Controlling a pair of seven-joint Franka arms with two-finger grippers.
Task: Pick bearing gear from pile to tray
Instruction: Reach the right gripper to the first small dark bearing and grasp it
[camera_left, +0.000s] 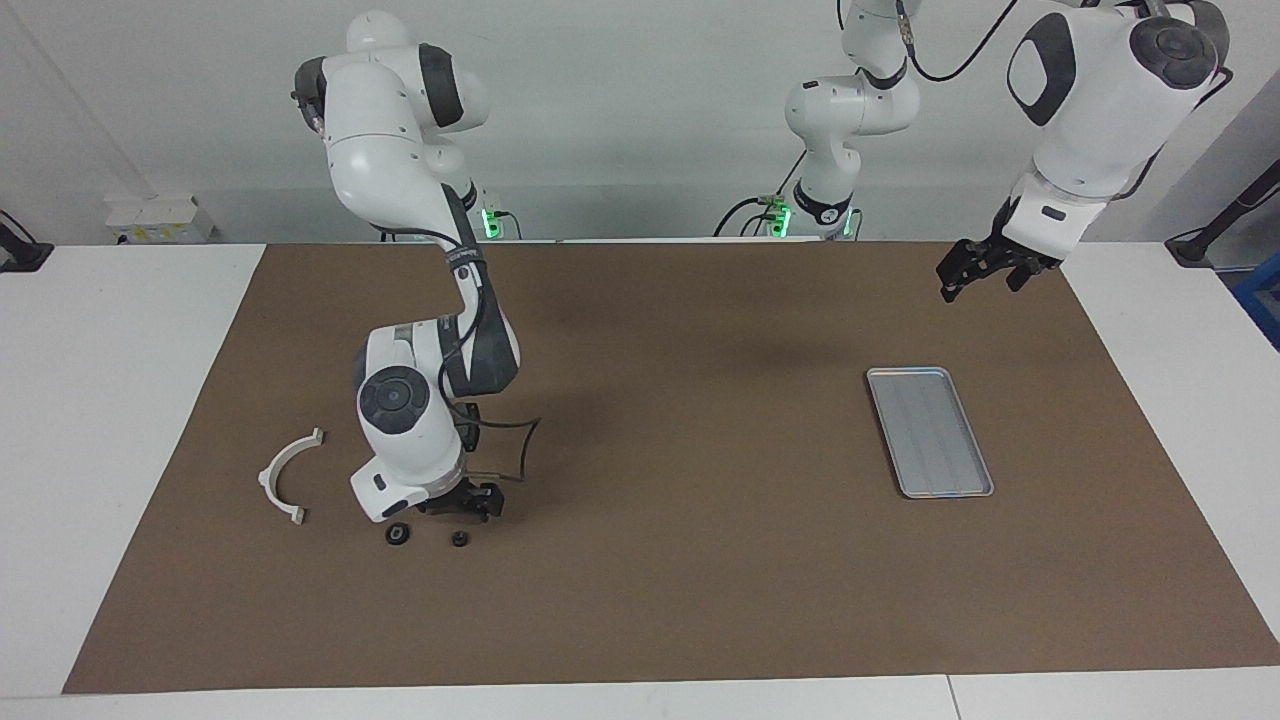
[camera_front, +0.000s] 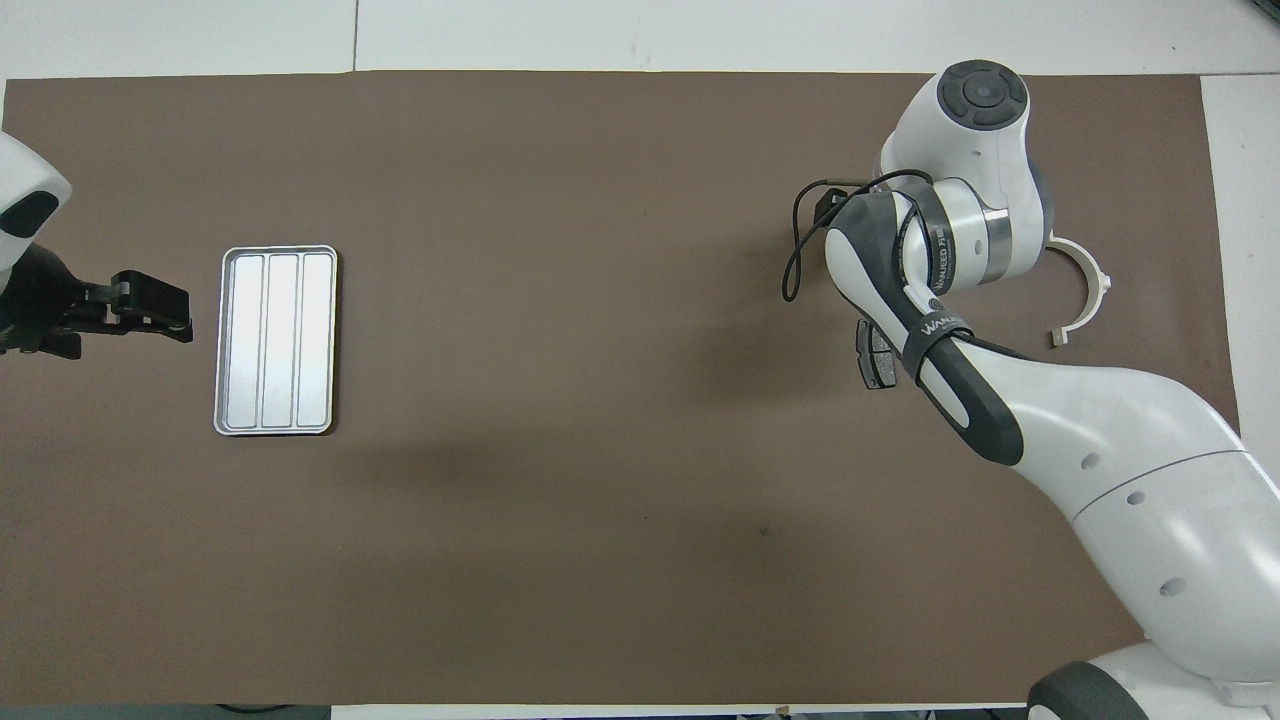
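Note:
The pile lies at the right arm's end of the brown mat. It holds a white half-ring bracket (camera_left: 285, 476), two tiny black round pieces (camera_left: 397, 535) (camera_left: 459, 540), and a dark grey brake pad (camera_front: 873, 356) that shows beside the arm in the overhead view. My right gripper (camera_left: 468, 506) is low over the mat, right by the two black pieces. In the overhead view the right arm hides them. The silver tray (camera_left: 928, 430) lies empty toward the left arm's end. My left gripper (camera_left: 985, 272) waits open in the air beside the tray (camera_front: 277, 340).
The brown mat (camera_left: 680, 580) covers most of the white table. The bracket also shows in the overhead view (camera_front: 1088, 290), beside the right arm's wrist. A black cable (camera_left: 520, 450) loops off the right wrist.

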